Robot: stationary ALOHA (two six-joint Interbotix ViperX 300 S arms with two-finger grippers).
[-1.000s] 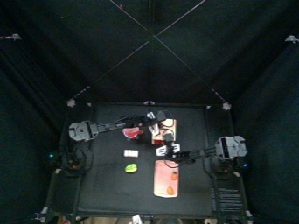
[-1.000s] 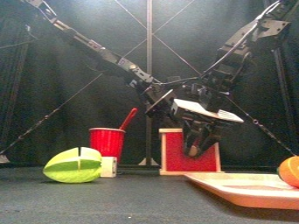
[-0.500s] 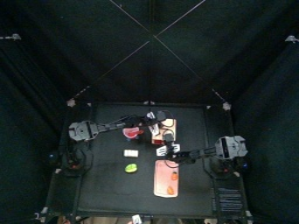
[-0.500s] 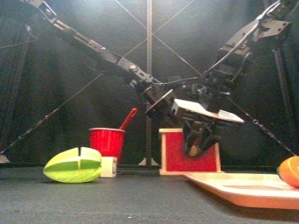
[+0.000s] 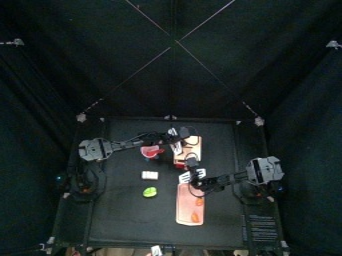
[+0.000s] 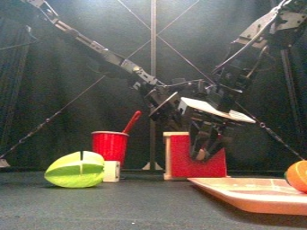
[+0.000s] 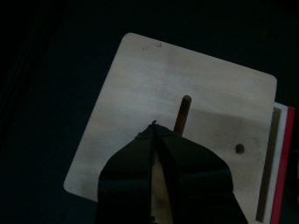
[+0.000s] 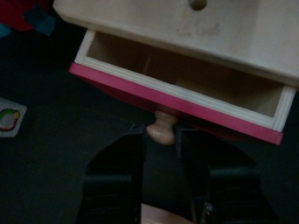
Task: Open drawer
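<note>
The drawer [image 8: 176, 83] sits mid-surface, already pulled partway out. Right end effector [image 8: 163, 140] is clamped on its knob [image 8: 162, 129], so the pull runs straight toward the tray. Left end effector [image 7: 158, 144] is pinched together on top of the cabinet [image 7: 176, 122].

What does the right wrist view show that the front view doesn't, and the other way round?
Only the right wrist view shows the drawer pulled out, its inside empty, with its knob between the right gripper jaws.

The front view shows the red cup, the green object, the tray with an orange fruit on it, and both arms coming down from above.

Both show the red and wood drawer box and the right gripper at its front.
</note>
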